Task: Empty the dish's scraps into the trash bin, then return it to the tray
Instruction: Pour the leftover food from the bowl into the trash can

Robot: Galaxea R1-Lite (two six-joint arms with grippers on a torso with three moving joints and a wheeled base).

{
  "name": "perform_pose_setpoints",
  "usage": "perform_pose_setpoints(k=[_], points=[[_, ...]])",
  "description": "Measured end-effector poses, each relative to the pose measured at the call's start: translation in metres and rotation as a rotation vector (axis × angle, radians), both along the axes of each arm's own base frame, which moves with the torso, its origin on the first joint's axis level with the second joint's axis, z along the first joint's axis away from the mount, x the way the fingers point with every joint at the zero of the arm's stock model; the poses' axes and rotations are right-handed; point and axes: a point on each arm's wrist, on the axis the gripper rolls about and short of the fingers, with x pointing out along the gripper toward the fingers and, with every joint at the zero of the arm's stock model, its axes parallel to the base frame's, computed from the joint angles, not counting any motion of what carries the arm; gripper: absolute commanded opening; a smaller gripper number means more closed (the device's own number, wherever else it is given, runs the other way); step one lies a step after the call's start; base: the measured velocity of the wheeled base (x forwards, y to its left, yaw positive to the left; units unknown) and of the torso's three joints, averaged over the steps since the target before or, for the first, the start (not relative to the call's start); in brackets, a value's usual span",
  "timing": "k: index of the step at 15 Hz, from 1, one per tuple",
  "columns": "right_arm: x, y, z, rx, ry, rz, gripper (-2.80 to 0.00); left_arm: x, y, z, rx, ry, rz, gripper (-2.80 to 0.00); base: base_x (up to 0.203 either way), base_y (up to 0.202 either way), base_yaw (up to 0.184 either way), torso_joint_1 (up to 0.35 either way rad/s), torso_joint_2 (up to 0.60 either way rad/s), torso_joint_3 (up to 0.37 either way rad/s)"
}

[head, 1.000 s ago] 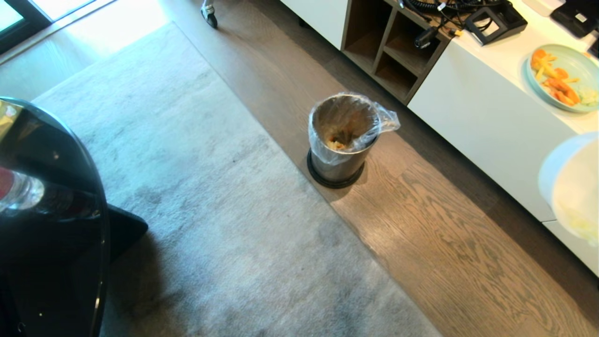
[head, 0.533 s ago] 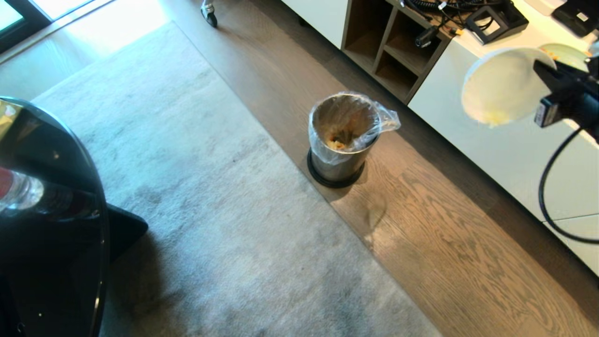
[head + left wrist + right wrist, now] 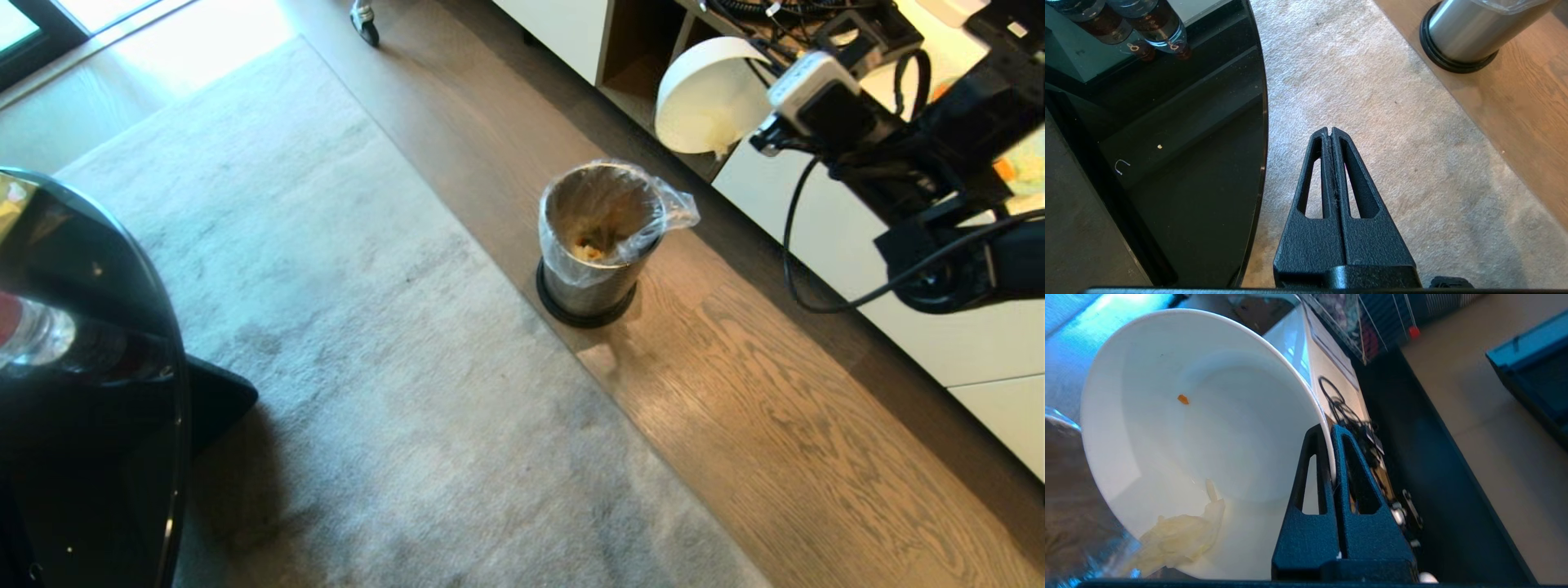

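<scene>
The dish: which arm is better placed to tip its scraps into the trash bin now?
The right. Its gripper already pinches the rim of the dish, tilted above and beyond the trash bin, scraps at the lower edge. The left gripper hangs shut and empty over the carpet.

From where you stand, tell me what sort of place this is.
Probably a home-style living room, perhaps a staged one: a grey rug on a wood floor, a glossy black table, and a low white cabinet with open shelves and a tangle of cables on top.
</scene>
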Motion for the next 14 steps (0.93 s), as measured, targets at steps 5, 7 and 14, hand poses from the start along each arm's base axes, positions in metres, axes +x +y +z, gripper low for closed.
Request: perform_pose_setpoints(k=[5,7,14], points=[[0.01,0.045,-0.011,-0.05,-0.04,0.065,-2.8,0.0,0.0,0.0,0.0,0.0,0.0,-2.8,0.0,0.0,0.0,0.0,0.0,0.0],[0.013,0.052,-0.001,-0.034,-0.098,0.078,-2.8,0.0,0.0,0.0,0.0,0.0,-0.001,-2.8,0.0,0.0,0.0,0.0,0.0,0.0],[0.01,0.057,0.014,-0.105,-0.287,0.34,-2.8,0.0,0.0,0.0,0.0,0.0,0.0,-2.8,0.0,0.0,0.0,0.0,0.0,0.0]])
